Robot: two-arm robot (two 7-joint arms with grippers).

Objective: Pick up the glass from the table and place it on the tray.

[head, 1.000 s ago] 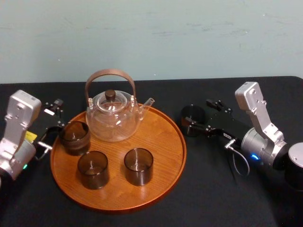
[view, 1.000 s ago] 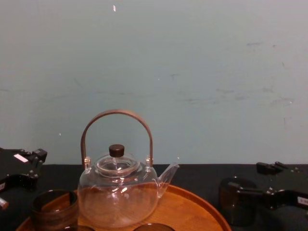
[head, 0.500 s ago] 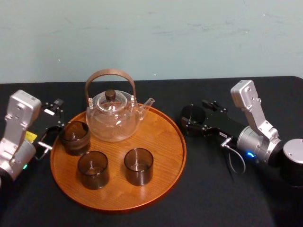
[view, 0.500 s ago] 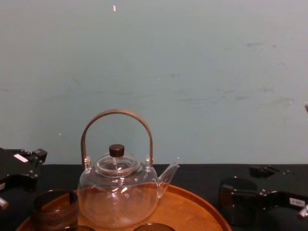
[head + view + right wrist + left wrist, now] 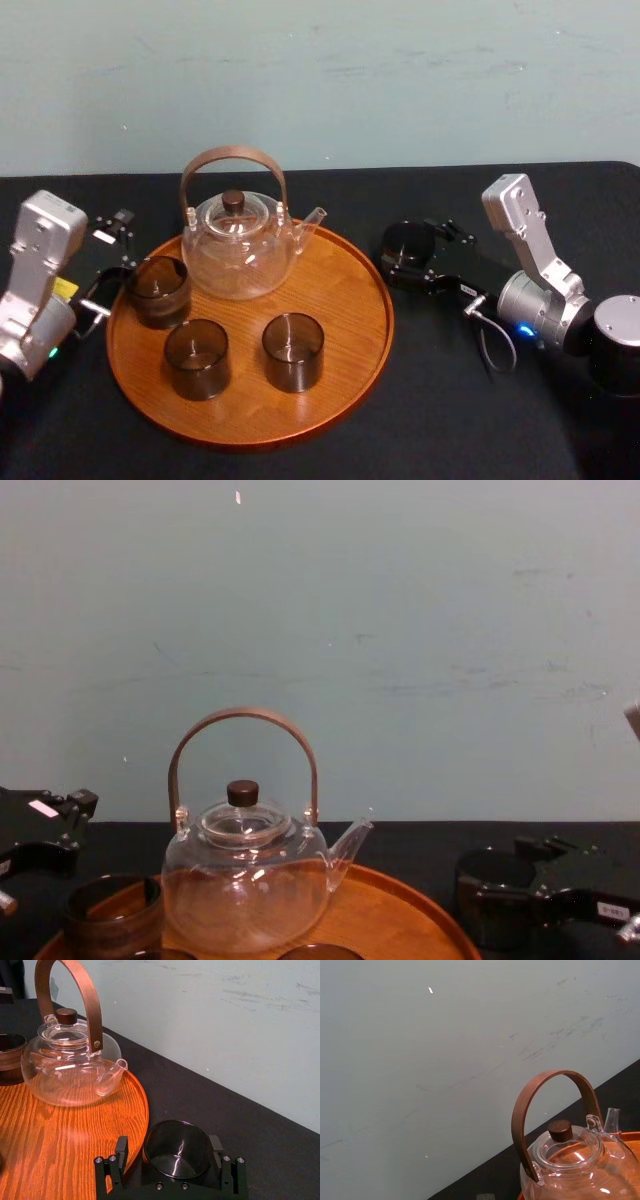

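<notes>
Right gripper (image 5: 168, 1144) is low on the black table (image 5: 450, 400), straddling the dark smoked glass (image 5: 404, 243). Its fingers (image 5: 121, 1146) stand apart, one each side of the glass wall. The right wrist view shows a gap on one side, near contact on the other. Read it as spread, not yet clamped.

The glass sits upright on the table, mouth up, just beside the right rim of the round wooden tray (image 5: 330, 400) but not on it. It is still to be lifted.

Why this pose, as a judgement: coming in flat from the side puts the pads at mid-height on the wall, so you squeeze across the diameter and don't pinch the rim.

Already on the tray are the glass teapot (image 5: 238, 250), at the back with its spout toward the right gripper, and three matching glasses (image 5: 196, 358), grouped left and front. That leaves bare wood on the tray's right side, the nearest landing spot.

Watch for these:
- Smooth glass may slip if you close off-centre.
- Lift enough to clear the raised rim.
- Keep well off the spout.

Left gripper (image 5: 108, 250) is parked beside the tray's left rim. It holds nothing, but you cannot tell whether it is open or shut.
</notes>
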